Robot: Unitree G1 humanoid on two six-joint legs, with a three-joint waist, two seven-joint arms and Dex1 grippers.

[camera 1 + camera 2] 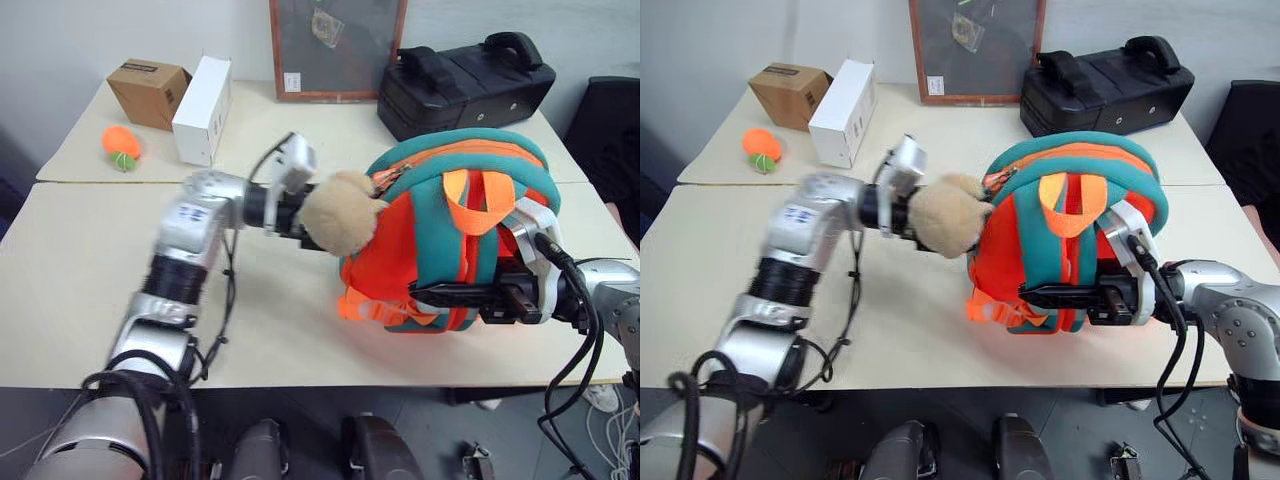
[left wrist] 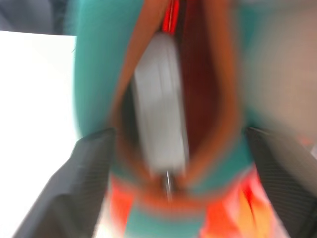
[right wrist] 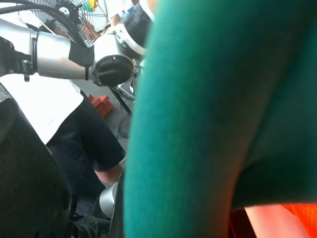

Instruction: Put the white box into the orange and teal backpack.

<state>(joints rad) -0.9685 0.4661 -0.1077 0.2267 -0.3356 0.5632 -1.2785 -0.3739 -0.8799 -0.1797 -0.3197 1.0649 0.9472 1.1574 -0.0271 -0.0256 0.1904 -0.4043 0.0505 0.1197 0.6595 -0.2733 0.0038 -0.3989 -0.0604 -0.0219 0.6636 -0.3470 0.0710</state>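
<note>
The bright orange fabric backpack with teal trim and orange webbing loops (image 1: pixel 450 235) is being seen upright on the pale bench (image 1: pixel 80 290), near its front edge, with a round tan plush toy (image 1: pixel 337 212) hanging at its zip end. A flat pale thing with rounded corners (image 2: pixel 161 109) is being shown by the left wrist view lying inside the backpack's open mouth, framed by the dark red lining and orange zip edges; from the head views the white box is being seen at the back left of the bench.

The left arm is being held out level across the bench, its hand (image 2: pixel 181 183) pointed at the backpack's opening behind the plush toy. Its two black fingers (image 2: pixel 81 183) are being shown spread wide on either side of the opening, clear of the pale thing. The right hand (image 1: pixel 1080 297) is being held level against the backpack's front, its fingers pinched narrow on the teal strap.

In the right wrist view, teal fabric is being shown close up, with the left arm beyond it.
</note>
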